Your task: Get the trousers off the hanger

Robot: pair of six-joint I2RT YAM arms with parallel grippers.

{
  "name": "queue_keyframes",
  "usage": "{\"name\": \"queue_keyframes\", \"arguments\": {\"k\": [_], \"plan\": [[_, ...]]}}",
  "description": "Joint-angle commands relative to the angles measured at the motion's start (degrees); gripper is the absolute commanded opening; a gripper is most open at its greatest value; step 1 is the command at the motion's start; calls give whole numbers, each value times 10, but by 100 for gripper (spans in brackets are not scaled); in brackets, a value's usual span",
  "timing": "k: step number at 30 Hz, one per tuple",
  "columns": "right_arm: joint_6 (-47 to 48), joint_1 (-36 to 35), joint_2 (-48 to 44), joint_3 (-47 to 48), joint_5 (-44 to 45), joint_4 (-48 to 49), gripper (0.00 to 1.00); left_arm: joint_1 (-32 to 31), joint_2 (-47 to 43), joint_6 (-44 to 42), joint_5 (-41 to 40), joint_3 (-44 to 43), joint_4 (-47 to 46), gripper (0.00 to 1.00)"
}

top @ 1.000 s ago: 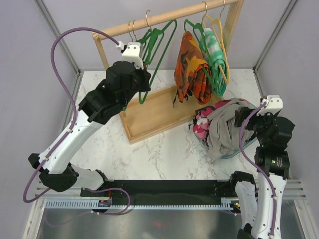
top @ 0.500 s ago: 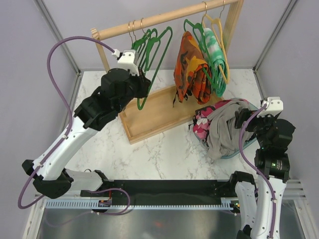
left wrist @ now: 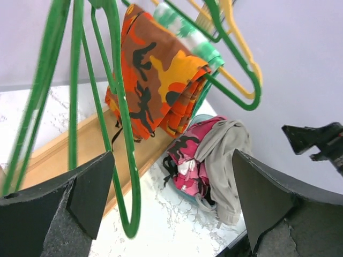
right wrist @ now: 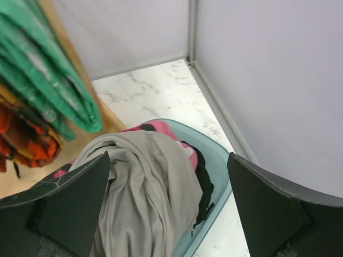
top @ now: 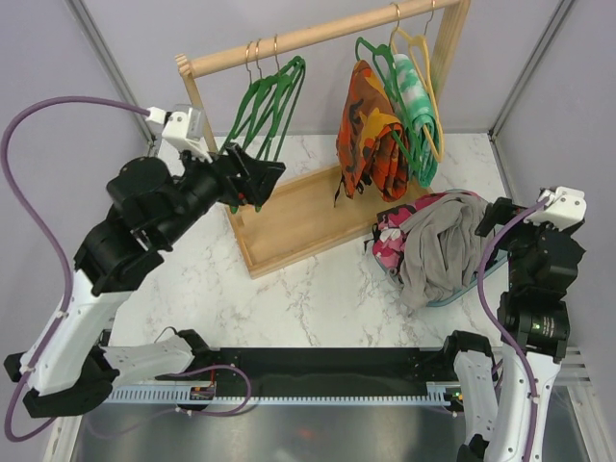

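Orange-patterned trousers [top: 364,130] [left wrist: 155,80] and green-white trousers [top: 414,101] [left wrist: 187,29] hang folded over hangers on the wooden rail [top: 318,37]. Several empty green hangers [top: 268,96] [left wrist: 120,134] hang at the rail's left end. Grey trousers [top: 431,252] [right wrist: 144,182] lie heaped over pink camouflage trousers [top: 390,241] [right wrist: 166,131] and black trousers [right wrist: 203,187] in a teal basin [top: 452,300] [right wrist: 220,160]. My left gripper [top: 262,181] [left wrist: 171,160] is open and empty, just in front of the empty hangers. My right gripper [top: 489,223] [right wrist: 169,160] hovers open above the heap.
The rack stands on a wooden tray base [top: 289,226] on the marble table [top: 318,298]. Grey walls close in at the back and both sides. The rack's right post [top: 448,58] stands close behind the basin.
My left gripper has opened, let go of a green hanger, and pulled back up and left. That hanger now hangs with the others at the rail's left. The right arm shifted slightly right.
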State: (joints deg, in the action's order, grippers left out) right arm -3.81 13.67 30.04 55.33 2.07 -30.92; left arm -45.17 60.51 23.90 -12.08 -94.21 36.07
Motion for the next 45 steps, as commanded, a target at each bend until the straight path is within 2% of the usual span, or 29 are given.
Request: {"name": "queue_keyframes", "arguments": {"k": [1, 6, 13, 16, 23, 45], "plan": [[-17, 1, 2, 23, 95, 2, 98, 2, -39, -2, 30, 16, -6, 98], [-12, 1, 4, 22, 130, 1, 98, 2, -126, -48, -13, 61, -3, 100], [-5, 1, -2, 10, 151, 1, 98, 2, -259, -112, -163, 186, -3, 100], [-4, 1, -2, 8, 152, 1, 98, 2, -295, -112, -194, 233, -4, 100], [3, 1, -3, 0, 163, 1, 98, 2, -356, -96, -217, 295, -4, 100], [4, 1, -1, -13, 169, 7, 98, 2, -394, -80, -226, 363, -1, 100]]}}
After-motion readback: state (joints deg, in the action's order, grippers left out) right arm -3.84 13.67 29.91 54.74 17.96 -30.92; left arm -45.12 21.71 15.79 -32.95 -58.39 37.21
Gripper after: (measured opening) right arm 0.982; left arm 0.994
